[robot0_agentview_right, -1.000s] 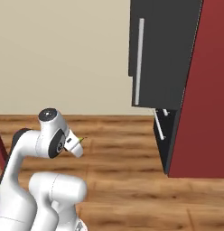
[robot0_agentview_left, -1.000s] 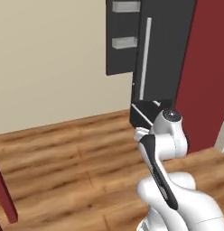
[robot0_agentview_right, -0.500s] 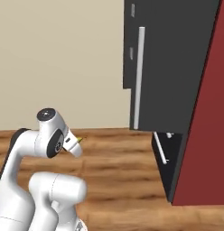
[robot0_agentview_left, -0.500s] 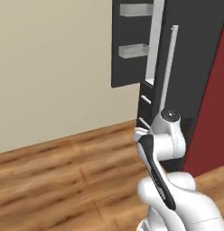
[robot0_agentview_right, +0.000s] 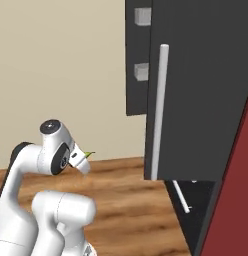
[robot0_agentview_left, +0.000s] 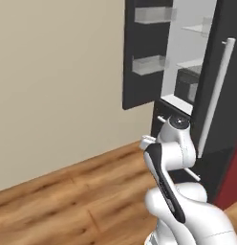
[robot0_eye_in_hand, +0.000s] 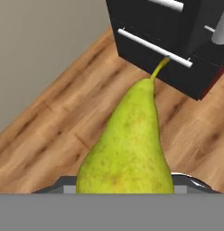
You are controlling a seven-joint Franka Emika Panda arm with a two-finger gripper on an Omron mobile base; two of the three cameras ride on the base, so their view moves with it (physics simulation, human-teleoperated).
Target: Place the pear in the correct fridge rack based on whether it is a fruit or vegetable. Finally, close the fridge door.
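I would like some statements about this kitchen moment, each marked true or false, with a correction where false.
1. The pincer holds the pear. True.
2. The pear already lies on a rack inside the fridge. False: it is in the pincer, above the wooden floor.
3. The fridge door stands open. True: its clear bins and the inner shelves show.
4. The pear's stem points toward the lower drawers in the hand view. True.
5. The floor is covered with white tiles. False: it is brown wood planks.
6. The long vertical handle is red. False: it is silver-white.
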